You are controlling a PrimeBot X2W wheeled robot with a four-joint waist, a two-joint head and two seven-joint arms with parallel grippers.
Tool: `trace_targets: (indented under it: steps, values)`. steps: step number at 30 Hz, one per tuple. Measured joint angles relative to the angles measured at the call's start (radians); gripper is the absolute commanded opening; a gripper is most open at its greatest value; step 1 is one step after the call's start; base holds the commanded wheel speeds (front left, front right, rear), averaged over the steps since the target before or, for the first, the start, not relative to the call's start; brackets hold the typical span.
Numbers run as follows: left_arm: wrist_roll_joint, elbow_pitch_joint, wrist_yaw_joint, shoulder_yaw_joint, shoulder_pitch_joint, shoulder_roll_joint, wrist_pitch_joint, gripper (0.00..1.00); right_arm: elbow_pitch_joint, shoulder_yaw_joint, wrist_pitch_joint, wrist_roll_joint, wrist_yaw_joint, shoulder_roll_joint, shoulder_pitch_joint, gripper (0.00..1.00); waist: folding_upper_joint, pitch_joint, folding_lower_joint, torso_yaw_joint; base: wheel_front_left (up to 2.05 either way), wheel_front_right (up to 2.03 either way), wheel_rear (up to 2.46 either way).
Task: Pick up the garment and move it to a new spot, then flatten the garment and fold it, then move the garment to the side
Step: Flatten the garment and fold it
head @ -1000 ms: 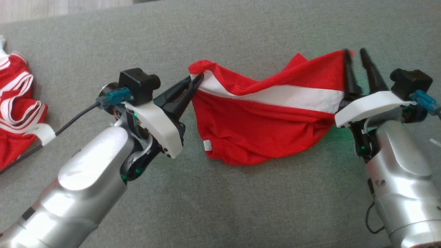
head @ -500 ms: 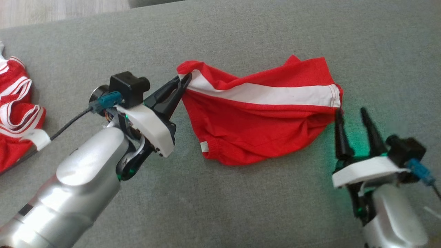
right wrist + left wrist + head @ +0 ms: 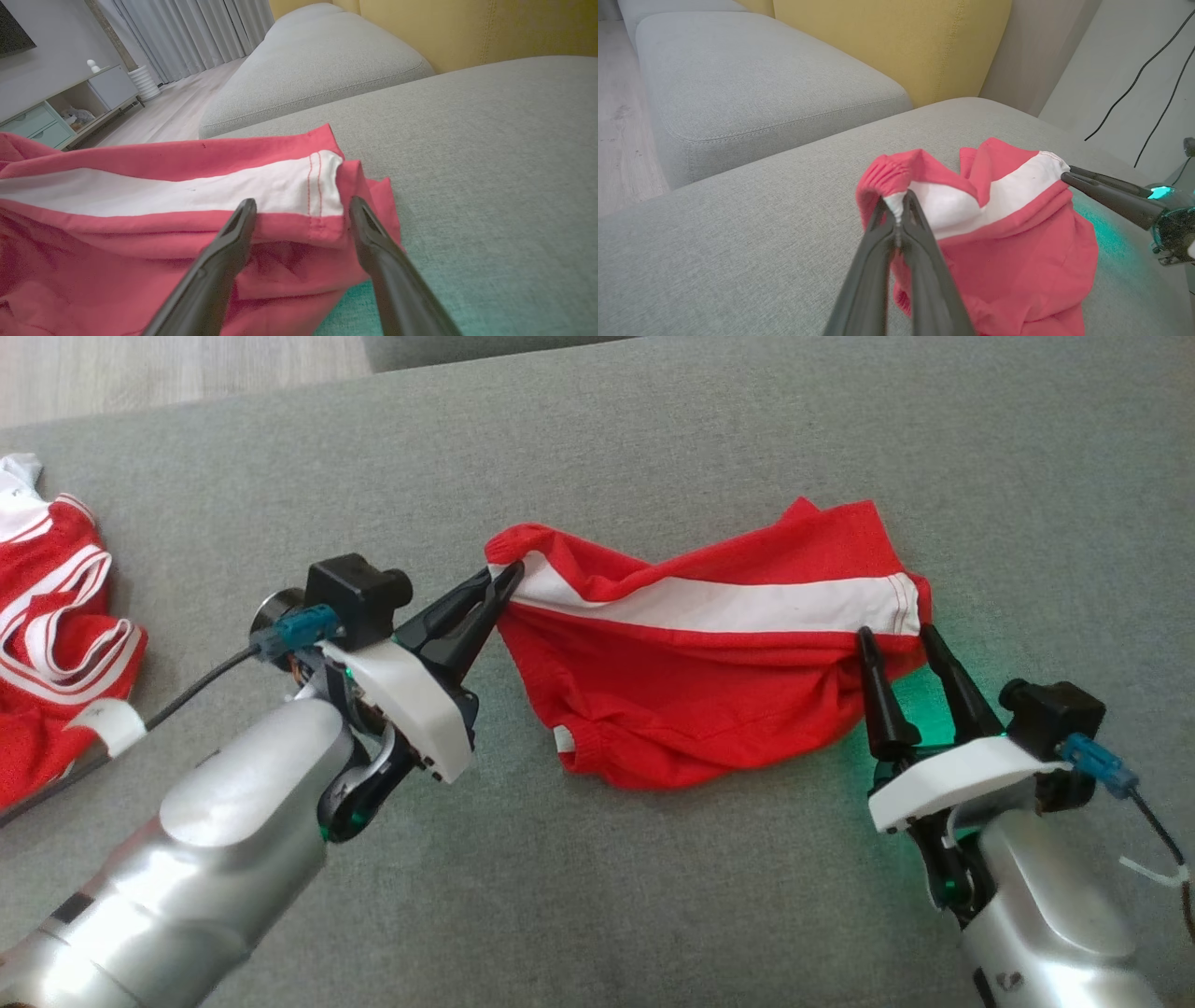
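The garment (image 3: pixel 691 700) is a red pair of shorts with a white side stripe, lying crumpled on the grey cushion (image 3: pixel 653 896). My left gripper (image 3: pixel 509 581) is shut on its elastic waistband corner at the left, pinched cloth showing between the fingertips (image 3: pixel 896 210). My right gripper (image 3: pixel 896 635) stands open at the garment's right hem, its fingers (image 3: pixel 233 233) straddling the stitched white stripe end (image 3: pixel 322 186) without clamping it. The garment (image 3: pixel 994 233) lies between both grippers, and the right gripper (image 3: pixel 1066 175) also shows in the left wrist view, with its tips at the hem.
A second red and white striped garment (image 3: pixel 56 644) lies at the cushion's far left. A black cable (image 3: pixel 187 677) trails from my left wrist. Another grey cushion (image 3: pixel 738 84) and a yellow backrest (image 3: pixel 887 42) stand beyond. Wooden floor (image 3: pixel 168 373) shows past the far edge.
My right gripper has opened wide at the garment's right hem, dropped back and come up again to the hem. The hem rests on the cushion. The left grip is unchanged.
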Motion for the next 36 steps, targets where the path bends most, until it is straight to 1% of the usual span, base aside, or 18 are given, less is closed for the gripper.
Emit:
trace_targets:
  steps: [6, 7, 8, 9, 11, 12, 16, 19, 20, 25, 29, 32, 36]
  values:
    - [-0.007, 0.004, 0.0, -0.023, -0.018, 0.001, -0.009, 0.0, 0.041, 0.021, 0.0, 0.038, 0.0, -0.017, -0.029, 0.99, 0.0, 0.001, 0.0, 0.008, 0.0, 0.0, 0.0]
    - [-0.012, 0.005, 0.0, -0.024, -0.02, 0.001, -0.009, 0.0, 0.044, 0.029, 0.0, 0.042, 0.0, -0.019, -0.036, 0.9, 0.0, 0.001, 0.0, 0.009, 0.0, 0.0, 0.0]
    - [-0.015, 0.005, 0.0, -0.027, -0.021, 0.002, -0.009, 0.0, 0.047, 0.035, 0.0, 0.043, 0.0, -0.021, -0.043, 0.74, 0.0, 0.002, 0.0, 0.01, 0.0, 0.0, 0.0]
    - [-0.018, 0.006, 0.0, -0.029, -0.021, 0.002, -0.01, 0.0, 0.047, 0.042, 0.0, 0.044, 0.0, -0.024, -0.048, 0.49, 0.0, 0.002, 0.0, 0.01, 0.0, 0.0, 0.0]
    - [-0.019, 0.008, 0.0, -0.034, -0.022, 0.003, -0.01, 0.0, 0.047, 0.052, 0.0, 0.054, 0.0, -0.029, -0.053, 0.21, 0.0, 0.003, 0.0, 0.011, 0.0, 0.0, 0.0]
    - [-0.021, 0.009, 0.0, -0.037, -0.023, 0.003, -0.01, 0.0, 0.047, 0.056, 0.0, 0.059, 0.0, -0.032, -0.054, 0.0, 0.0, 0.003, 0.0, 0.012, 0.0, 0.0, 0.0]
    - [-0.026, 0.013, 0.0, -0.046, -0.033, 0.007, -0.021, 0.0, 0.031, 0.058, 0.0, 0.057, 0.0, -0.04, -0.057, 0.0, 0.0, 0.004, 0.0001, 0.01, 0.0, 0.0, 0.0]
    - [-0.024, 0.01, 0.0, -0.049, -0.038, 0.017, -0.04, 0.0, -0.028, 0.034, 0.0, 0.036, 0.0, -0.04, -0.057, 0.0, 0.0, 0.004, 0.0, 0.003, 0.0, 0.0, 0.0]
    - [-0.012, 0.003, 0.0, -0.05, -0.039, 0.03, -0.046, 0.0, -0.08, 0.017, 0.0, 0.019, 0.0, -0.04, -0.056, 0.0, 0.0, 0.002, 0.0001, -0.005, 0.0, 0.0, 0.0]
    - [0.009, -0.077, 0.009, -0.051, -0.049, 0.078, -0.061, 0.0, -0.256, -0.039, 0.0, -0.026, 0.0, -0.045, -0.036, 0.0, 0.0, -0.01, 0.0, -0.027, 0.0, 0.0, 0.0]
    - [0.03, -0.194, 0.022, -0.047, -0.068, 0.13, -0.06, 0.0, -0.4, -0.121, 0.0, -0.057, 0.0, -0.095, -0.025, 0.0, 0.0, -0.024, 0.0001, -0.039, 0.0, 0.0, 0.0]
    - [0.036, -0.305, 0.048, -0.024, -0.091, 0.166, -0.057, 0.0, -0.488, -0.172, 0.0, -0.068, 0.0, -0.154, -0.03, 0.0, 0.0, -0.034, 0.0, -0.041, 0.0, 0.0, 0.0]
    - [0.035, -0.431, 0.062, 0.021, -0.156, 0.206, -0.034, 0.0, -0.591, -0.216, 0.078, -0.063, 0.0, -0.201, -0.097, 0.0, 0.0, -0.036, -0.0001, -0.038, 0.0, 0.0, 0.0]
